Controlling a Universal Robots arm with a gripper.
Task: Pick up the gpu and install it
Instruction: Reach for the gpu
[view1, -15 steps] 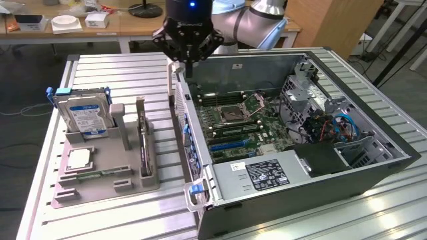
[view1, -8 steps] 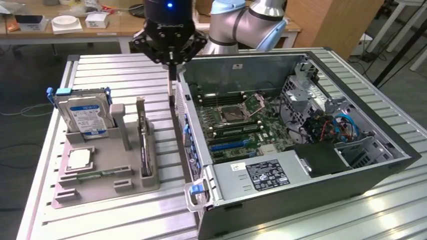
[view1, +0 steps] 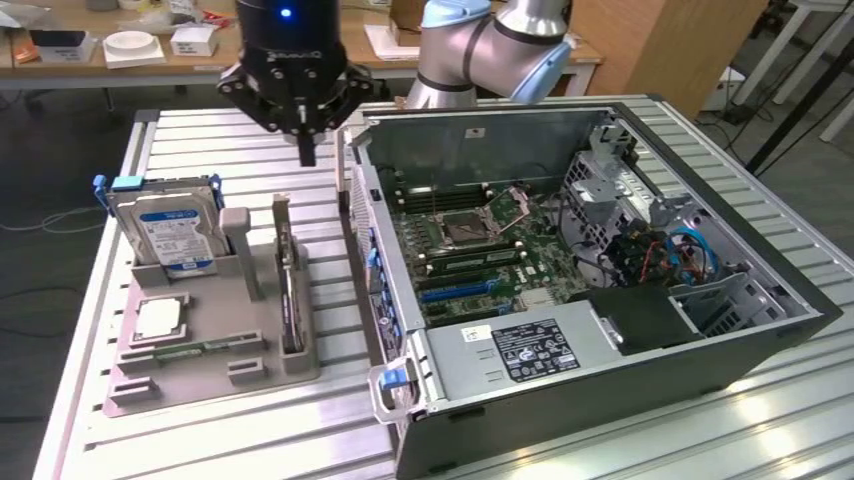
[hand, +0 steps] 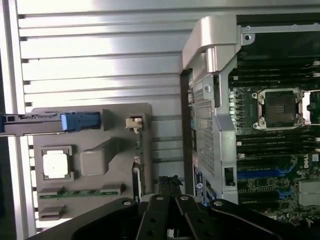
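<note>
Hard drive (view1: 167, 235) stands upright in grey holder (view1: 260, 378).

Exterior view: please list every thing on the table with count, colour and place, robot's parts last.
table: 1, silver slats, under everything
holder: 1, grey, on the table, exterior view's left
hard drive: 1, silver with blue label, upright in the holder
gpu: 1, dark, on edge in the holder, side nearest the case
processor chip: 1, silver, flat in the holder
memory stick: 1, green, flat in the holder
computer case: 1, black, open, exterior view's right
motherboard: 1, green, inside the case
arm: 1, silver and blue, behind the case
gripper: 1, black, shut and empty, above the table between holder and case
</note>
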